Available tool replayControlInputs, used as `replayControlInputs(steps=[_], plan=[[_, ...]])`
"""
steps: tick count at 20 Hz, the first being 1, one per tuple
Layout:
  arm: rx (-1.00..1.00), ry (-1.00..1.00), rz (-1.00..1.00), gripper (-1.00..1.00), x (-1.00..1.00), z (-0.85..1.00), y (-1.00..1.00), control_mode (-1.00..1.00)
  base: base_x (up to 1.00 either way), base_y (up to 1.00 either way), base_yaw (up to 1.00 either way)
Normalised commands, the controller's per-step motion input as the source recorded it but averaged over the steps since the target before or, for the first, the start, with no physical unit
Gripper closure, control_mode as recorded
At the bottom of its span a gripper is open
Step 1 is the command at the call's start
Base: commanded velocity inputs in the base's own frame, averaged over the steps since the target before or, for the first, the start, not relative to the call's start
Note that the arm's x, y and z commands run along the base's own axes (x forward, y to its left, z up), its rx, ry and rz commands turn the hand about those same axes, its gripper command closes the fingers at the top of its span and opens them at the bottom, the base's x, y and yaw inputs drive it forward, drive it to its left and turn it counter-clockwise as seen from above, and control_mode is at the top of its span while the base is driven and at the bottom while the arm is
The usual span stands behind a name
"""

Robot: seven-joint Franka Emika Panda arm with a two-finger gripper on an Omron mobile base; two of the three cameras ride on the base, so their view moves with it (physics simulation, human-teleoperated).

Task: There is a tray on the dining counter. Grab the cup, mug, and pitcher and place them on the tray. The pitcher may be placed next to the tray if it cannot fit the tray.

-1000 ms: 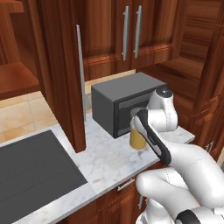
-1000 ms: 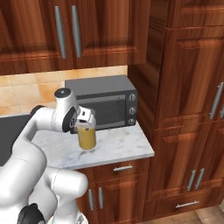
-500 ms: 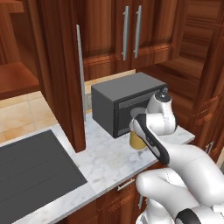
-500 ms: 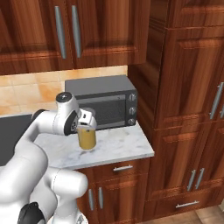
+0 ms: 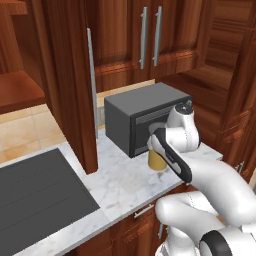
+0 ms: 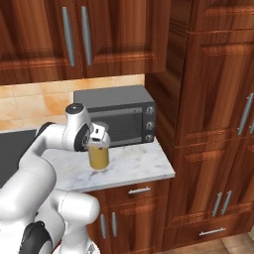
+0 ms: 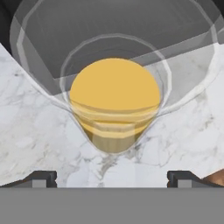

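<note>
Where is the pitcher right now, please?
The pitcher stands on the marble counter, just in front of the microwave, directly beneath the open gripper.

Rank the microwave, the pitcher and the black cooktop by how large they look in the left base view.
1. Black cooktop, though it lies nearer the camera, which inflates it.
2. Microwave.
3. Pitcher, clearly smallest, and partly hidden behind the arm.
</note>
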Motion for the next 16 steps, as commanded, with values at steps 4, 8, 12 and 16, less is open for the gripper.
replayControlInputs(steps=[4,8,12,16], plan=[[0.00,0.00,0.00,-1.00,0.03,-0.06,0.00,-1.00,0.00,0.00,0.00],[0.00,0.00,0.00,-1.00,0.00,0.00,0.00,-1.00,0.00,0.00,0.00],[0.00,0.00,0.00,-1.00,0.00,0.00,0.00,-1.00,0.00,0.00,0.00],[0.00,0.00,0.00,-1.00,0.00,0.00,0.00,-1.00,0.00,0.00,0.00]])
